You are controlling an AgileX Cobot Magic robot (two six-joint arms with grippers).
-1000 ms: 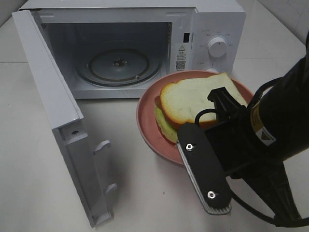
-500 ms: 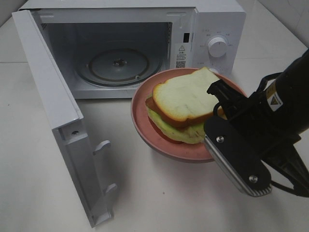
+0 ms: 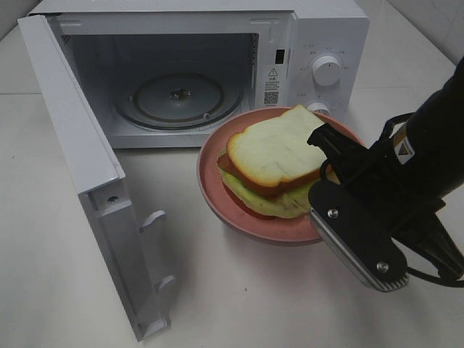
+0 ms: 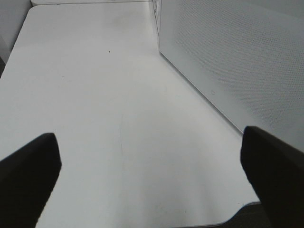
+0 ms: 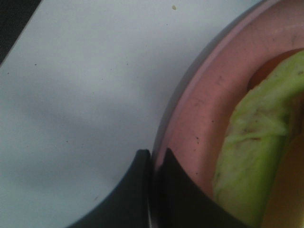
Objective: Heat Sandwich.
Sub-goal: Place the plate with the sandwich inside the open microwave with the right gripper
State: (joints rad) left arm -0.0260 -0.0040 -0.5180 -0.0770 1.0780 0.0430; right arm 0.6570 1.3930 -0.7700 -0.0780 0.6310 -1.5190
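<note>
Exterior high | sandwich [image 3: 275, 156] on pink plate [image 3: 210, 185] | right tool [image 5: 153, 164] pinching its rim — left tool [image 4: 148, 135] wide

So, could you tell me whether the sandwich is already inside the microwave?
No, the sandwich sits on the pink plate in front of the open microwave, whose glass turntable is bare.

Your bench [image 3: 43, 290] is plain matte white and fills the high view. Soft light throws only faint grey shadows on it. From the left wrist you see its rounded corner [image 4: 232, 219] against darkness.
</note>
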